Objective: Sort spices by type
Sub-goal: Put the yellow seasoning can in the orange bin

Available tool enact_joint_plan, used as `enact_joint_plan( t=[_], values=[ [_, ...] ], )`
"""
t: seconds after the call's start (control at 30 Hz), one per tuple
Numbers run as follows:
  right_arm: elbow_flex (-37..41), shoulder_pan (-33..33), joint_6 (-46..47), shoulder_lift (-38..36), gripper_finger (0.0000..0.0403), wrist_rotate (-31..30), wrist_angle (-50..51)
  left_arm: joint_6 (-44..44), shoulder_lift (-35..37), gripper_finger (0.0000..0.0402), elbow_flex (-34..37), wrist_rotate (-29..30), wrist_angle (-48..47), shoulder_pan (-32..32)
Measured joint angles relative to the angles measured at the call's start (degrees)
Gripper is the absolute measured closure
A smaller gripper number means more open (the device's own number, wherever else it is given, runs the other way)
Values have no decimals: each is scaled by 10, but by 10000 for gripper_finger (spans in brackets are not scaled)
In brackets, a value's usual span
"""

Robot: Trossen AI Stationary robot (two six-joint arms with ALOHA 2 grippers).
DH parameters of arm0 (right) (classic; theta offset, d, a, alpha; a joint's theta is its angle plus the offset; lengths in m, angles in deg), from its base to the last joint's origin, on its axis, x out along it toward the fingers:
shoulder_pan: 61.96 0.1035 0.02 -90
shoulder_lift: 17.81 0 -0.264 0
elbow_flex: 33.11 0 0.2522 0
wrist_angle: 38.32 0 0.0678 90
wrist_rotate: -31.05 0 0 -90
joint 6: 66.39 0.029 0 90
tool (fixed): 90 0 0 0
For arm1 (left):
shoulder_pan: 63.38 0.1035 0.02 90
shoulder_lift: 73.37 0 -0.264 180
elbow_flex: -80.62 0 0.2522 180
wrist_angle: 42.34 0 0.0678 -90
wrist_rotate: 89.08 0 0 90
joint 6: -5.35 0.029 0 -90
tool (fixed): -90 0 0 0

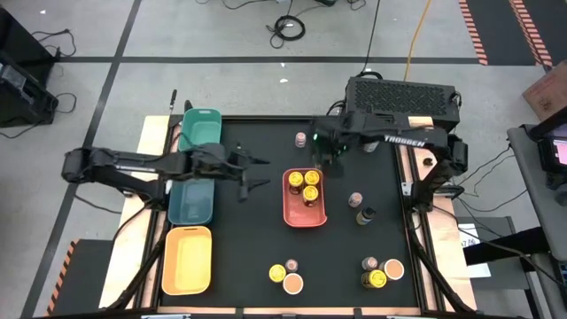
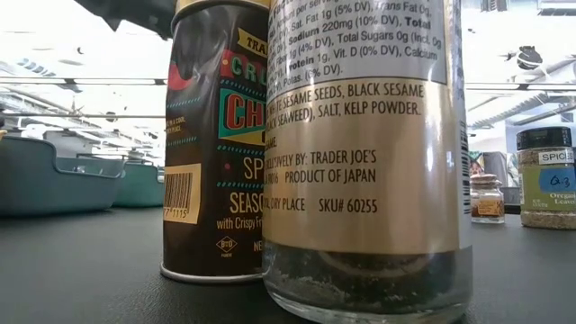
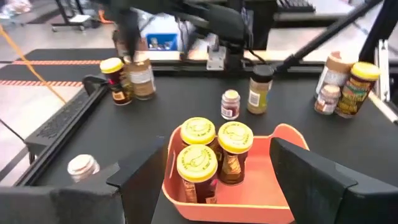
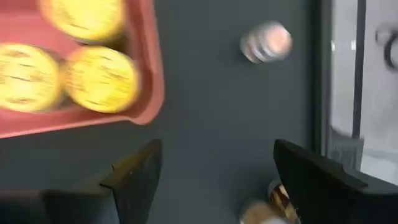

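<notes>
Three yellow-lidded spice jars (image 1: 306,184) stand upright in the coral tray (image 1: 304,215) at the table's middle. My left gripper (image 1: 258,172) is open, level with the table, just left of the tray. In the left wrist view its fingers frame the tray (image 3: 273,140) and the jars (image 3: 198,163) without touching them. My right gripper (image 1: 323,157) is open and points down over the bare table just beyond the tray's far end. The right wrist view shows the tray corner (image 4: 149,93) and a small pale-lidded jar (image 4: 266,42) beyond its fingers.
Green (image 1: 200,127), teal (image 1: 190,202) and yellow (image 1: 186,260) trays line the left side. Loose jars stand far of the tray (image 1: 301,138), right of it (image 1: 355,199) (image 1: 365,215), and in two clusters at the near edge (image 1: 285,276) (image 1: 381,271). Two jars (image 2: 369,153) fill the low view.
</notes>
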Motion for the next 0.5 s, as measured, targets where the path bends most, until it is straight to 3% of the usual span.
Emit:
enact_joint_plan(
  t=[0.27, 0.5],
  values=[
    [0, -169, 48, 6, 101, -1, -4, 0, -101, 116, -31, 0, 15, 0],
    [0, -266, 105, 16, 101, -2, -34, -2, -122, 116, -32, -1, 16, 0]
  ],
)
